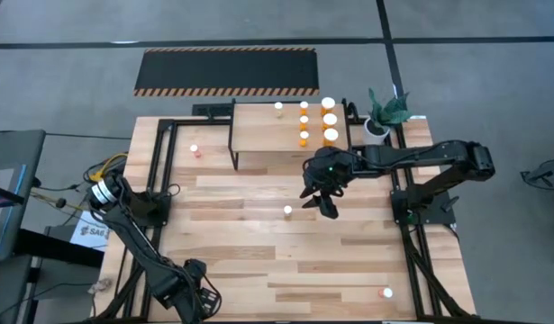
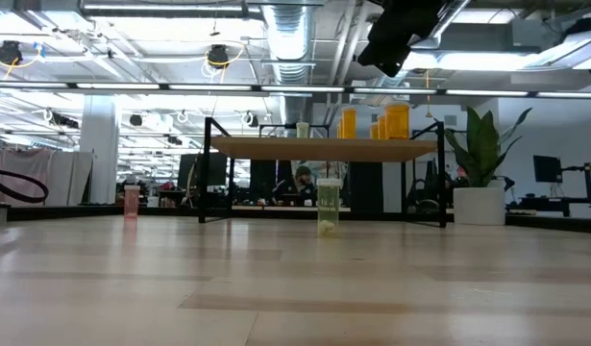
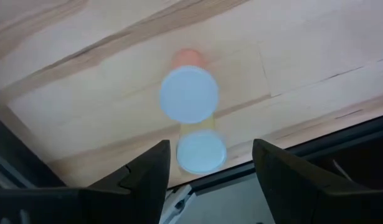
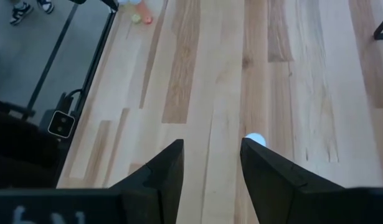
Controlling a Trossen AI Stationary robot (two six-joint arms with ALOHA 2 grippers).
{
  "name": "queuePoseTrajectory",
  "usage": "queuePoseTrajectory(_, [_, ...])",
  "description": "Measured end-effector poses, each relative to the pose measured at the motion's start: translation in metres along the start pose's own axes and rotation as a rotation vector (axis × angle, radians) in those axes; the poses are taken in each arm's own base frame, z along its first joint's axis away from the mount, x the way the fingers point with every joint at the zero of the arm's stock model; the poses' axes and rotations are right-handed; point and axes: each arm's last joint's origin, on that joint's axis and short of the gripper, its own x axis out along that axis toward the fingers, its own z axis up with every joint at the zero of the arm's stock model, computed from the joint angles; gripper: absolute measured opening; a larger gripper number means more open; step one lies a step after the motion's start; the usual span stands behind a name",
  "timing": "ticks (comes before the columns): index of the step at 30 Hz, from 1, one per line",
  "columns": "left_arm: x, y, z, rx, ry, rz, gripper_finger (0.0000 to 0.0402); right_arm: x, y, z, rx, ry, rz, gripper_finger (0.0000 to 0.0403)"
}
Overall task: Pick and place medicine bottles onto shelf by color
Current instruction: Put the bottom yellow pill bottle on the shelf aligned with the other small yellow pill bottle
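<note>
The shelf (image 1: 277,135) stands at the far middle of the table and carries several white-capped bottles (image 1: 331,118), mostly orange (image 2: 396,120), with one pale one (image 2: 303,129). A pale yellow-green bottle (image 1: 288,211) stands upright mid-table (image 2: 328,207). A red-pink bottle (image 1: 195,149) stands at the far left. Another bottle (image 1: 387,292) stands at the near right. My right gripper (image 1: 319,202) hovers open above the table next to the pale bottle (image 4: 256,139). My left gripper (image 1: 194,297) is open at the near left edge, above a red-pink bottle (image 3: 189,93) and a yellowish bottle (image 3: 202,151).
A white pot with a green plant (image 1: 382,115) stands right of the shelf. A black mat with striped edges (image 1: 227,70) lies on the floor beyond the table. Black frame rails (image 1: 412,207) run along both table sides. Bare planks lie across the table's middle and near part.
</note>
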Motion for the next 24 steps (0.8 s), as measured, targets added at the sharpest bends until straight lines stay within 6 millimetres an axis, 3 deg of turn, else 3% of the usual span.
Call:
queuePoseTrajectory(10, [0.0000, -0.0001, -0.0001, 0.011, 0.001, 0.000, 0.0211, 0.0000, 0.0000, -0.0002, -0.044, 0.002, 0.000, 0.0177])
queuePoseTrajectory(24, [-0.0001, 0.0003, -0.0008, 0.021, 0.025, 0.013, 0.0149, -0.0006, -0.0020, 0.0000, -0.054, 0.000, -0.005, 0.0177])
